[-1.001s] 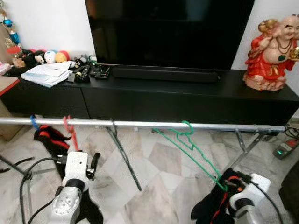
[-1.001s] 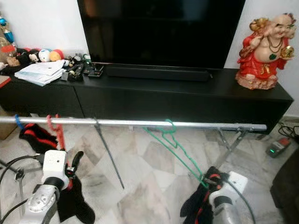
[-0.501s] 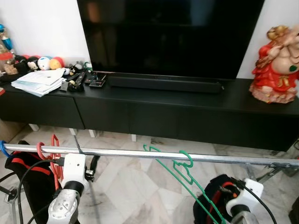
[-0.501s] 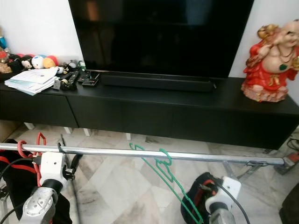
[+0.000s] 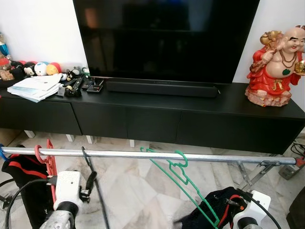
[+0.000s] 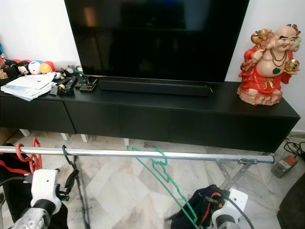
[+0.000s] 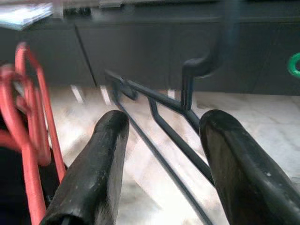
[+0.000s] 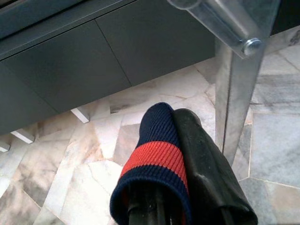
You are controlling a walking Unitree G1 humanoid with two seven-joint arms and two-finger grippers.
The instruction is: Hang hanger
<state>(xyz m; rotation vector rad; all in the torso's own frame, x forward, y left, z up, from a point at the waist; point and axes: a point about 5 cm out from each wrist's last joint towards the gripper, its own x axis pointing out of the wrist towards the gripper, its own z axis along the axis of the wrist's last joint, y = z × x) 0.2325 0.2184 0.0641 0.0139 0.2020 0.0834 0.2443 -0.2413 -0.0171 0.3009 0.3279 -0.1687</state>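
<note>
Four hangers sit on a silver clothes rail that runs across the foreground, in front of a long black TV cabinet. A red hanger hangs near the rail's left end. A black hanger is hooked over the rail just to its right, its hook resting on the bar. A green hanger hangs near the middle, slanting down toward the lower right.

The left pincer is released: its two black fingers stand apart with the black hanger's wire frame in the gap between them; whether they touch it cannot be told. In the head view this pincer sits just below the rail, beside the red hanger.

The right pincer is low on the right, clenched on a navy garment edge with a red stripe, pressed against one black finger. A slanted leg of the rack stands just beyond it.

On the cabinet are a dark television, a soundbar, papers, small toys and a red laughing Buddha figurine. The floor is marble tile.
</note>
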